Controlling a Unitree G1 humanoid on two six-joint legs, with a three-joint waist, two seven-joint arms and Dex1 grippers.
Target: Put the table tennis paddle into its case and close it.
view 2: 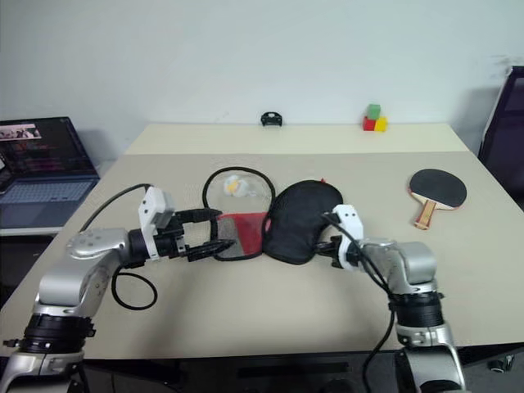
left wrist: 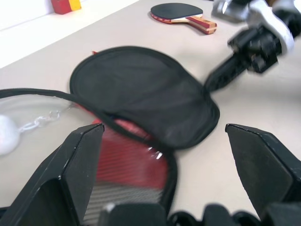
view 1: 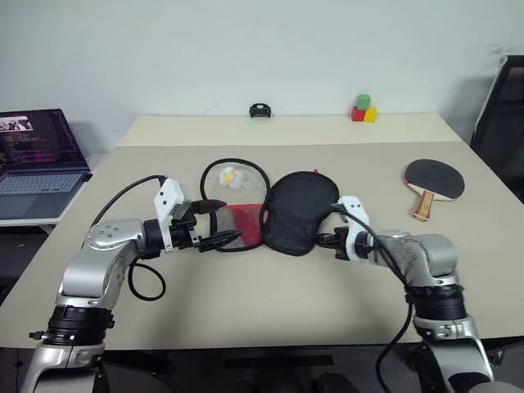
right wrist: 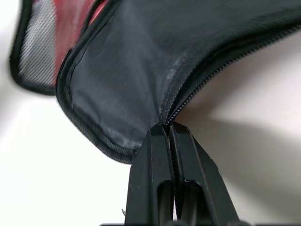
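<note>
- Pale wall behind, and in front of me a beige table (view 1: 246, 303) that carries everything; an open laptop (view 1: 37, 160) sits on a lower surface off my left side.
- From my head view, the case (view 1: 270, 209) lies unzipped near the middle of the table, its black flap (view 1: 299, 213) folded open toward my right and the red panel (view 1: 243, 225) and mesh half toward my left, with a small white-yellow ball charm (view 1: 228, 175) inside the far loop of the zip edge.
- The table tennis paddle (view 1: 431, 182) lies flat well apart from the case, out on my right, black face away from me and wooden handle pointing toward me.
- At the far edge stand a small black object (view 1: 260, 110) and a cluster of green, red and yellow blocks (view 1: 363, 109).
- My left gripper (view 1: 214, 228) hovers at the near left edge of the case with its fingers spread wide, nothing between them.
- My right gripper (view 1: 321, 240) sits at the near right edge of the black flap.
- Left wrist view: my two black fingers (left wrist: 70, 174) stand far apart, framing the red panel and the black flap; the paddle and my right gripper show beyond.
- Right wrist view: my fingers (right wrist: 157, 179) are pinched tight on the zip edge of the flap, holding the fabric.
</note>
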